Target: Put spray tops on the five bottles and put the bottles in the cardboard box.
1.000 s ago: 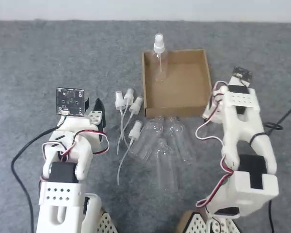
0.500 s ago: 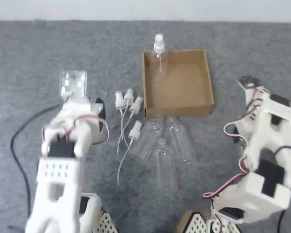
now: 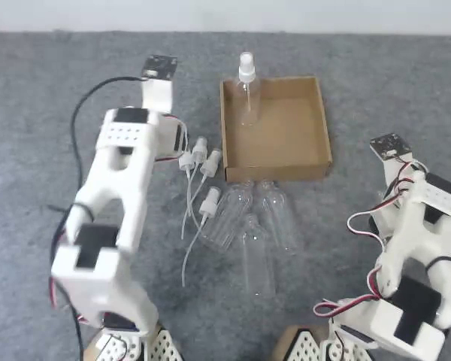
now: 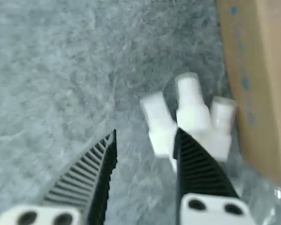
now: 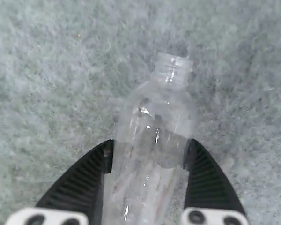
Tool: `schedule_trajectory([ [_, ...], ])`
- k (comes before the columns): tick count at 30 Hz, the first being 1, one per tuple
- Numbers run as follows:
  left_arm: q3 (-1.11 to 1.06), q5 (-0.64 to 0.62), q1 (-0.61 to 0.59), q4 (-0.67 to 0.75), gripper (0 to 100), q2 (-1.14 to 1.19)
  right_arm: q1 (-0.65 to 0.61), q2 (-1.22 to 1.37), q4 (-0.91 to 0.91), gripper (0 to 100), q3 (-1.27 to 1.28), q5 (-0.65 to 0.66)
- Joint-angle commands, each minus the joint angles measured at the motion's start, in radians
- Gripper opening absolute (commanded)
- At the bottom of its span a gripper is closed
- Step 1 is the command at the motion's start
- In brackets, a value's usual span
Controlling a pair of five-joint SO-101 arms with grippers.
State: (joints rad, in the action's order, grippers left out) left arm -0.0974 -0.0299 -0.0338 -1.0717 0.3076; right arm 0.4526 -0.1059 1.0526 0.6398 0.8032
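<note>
Several white spray tops (image 3: 200, 154) with long tubes lie left of the cardboard box (image 3: 278, 171). One capped bottle (image 3: 246, 90) stands in the box's far left corner. Three uncapped clear bottles (image 3: 255, 252) lie in front of the box. My left gripper (image 4: 145, 154) is open just above the carpet, one finger (image 4: 196, 164) against a cluster of three spray tops (image 4: 189, 108), beside the box wall (image 4: 257, 70). My right gripper (image 5: 147, 183) is part open around an uncapped clear bottle (image 5: 154, 136), neck pointing away, over bare carpet. The right arm (image 3: 417, 218) sits right of the box.
Grey carpet covers the whole table. Open carpet lies left of the left arm (image 3: 124, 173) and between the box and the right arm. Cables trail by both arm bases at the near edge.
The left arm has swung forward and toward the box, bringing its gripper to the spray tops. The right arm has drawn back and to the right, away from the box.
</note>
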Motion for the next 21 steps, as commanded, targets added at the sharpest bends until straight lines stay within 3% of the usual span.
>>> schedule_trajectory([
  [1,0.160,-0.064,0.003,-0.008,20,0.089,0.016,-0.036,-0.013,13.8,0.003,0.012],
  [9,0.200,-0.074,0.002,-0.009,19,0.233,0.021,-0.039,-0.010,13.8,0.005,0.012],
  [14,0.205,-0.072,-0.006,-0.046,8,0.239,0.021,-0.039,-0.008,13.8,0.005,0.012],
  [21,0.203,0.075,-0.006,-0.077,3,0.212,0.021,-0.039,-0.010,13.8,0.005,0.012],
])
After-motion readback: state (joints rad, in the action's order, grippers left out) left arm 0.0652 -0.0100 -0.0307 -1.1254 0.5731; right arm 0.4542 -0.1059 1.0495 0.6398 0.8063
